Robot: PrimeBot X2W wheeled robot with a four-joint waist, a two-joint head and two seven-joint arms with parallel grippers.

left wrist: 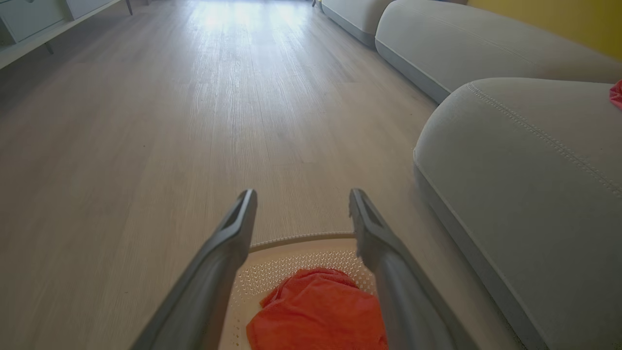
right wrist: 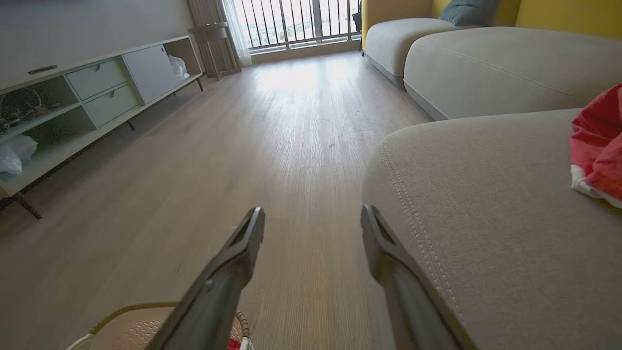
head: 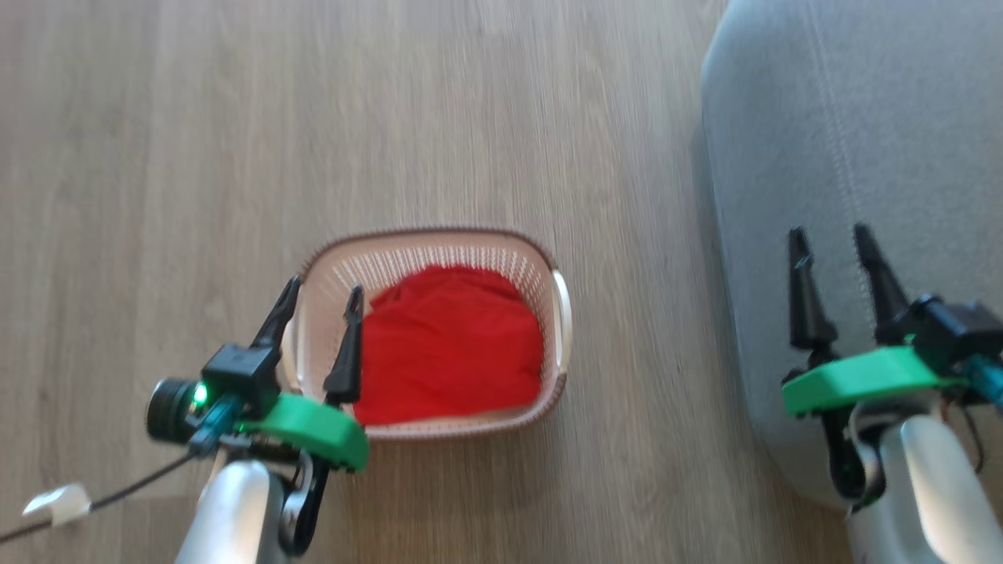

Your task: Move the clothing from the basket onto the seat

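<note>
Spotter: Where is the clothing?

Operator: I see one red garment (head: 450, 345) bunched inside the basket (head: 439, 258). It covers most of the basket's bottom and is heaped toward its right wall. The basket stands on the wooden floor (head: 196, 157).

Spotter: Is that all of it?

Operator: No. My right wrist camera shows a second red piece (right wrist: 600, 141), white-trimmed, lying on the seat (head: 862, 117). That is the grey cushion to the right of the basket, with a strip of floor between the two.

Spotter: Left arm?

Operator: My left end effector (head: 327, 285) hangs over the basket's left end, released, fingers spread wide with nothing gripped. One finger crosses the left rim. The other stands just beside the red garment's left edge, and I can't tell whether it touches. From that wrist camera the garment lies below and between the two fingers.

Spotter: Right arm?

Operator: My right end effector (head: 830, 231) is well to the right of the basket, above the seat's rounded edge and close to the stitch line (head: 837, 117). It is released too, with nothing in it. The head picture is slightly blurred.
</note>
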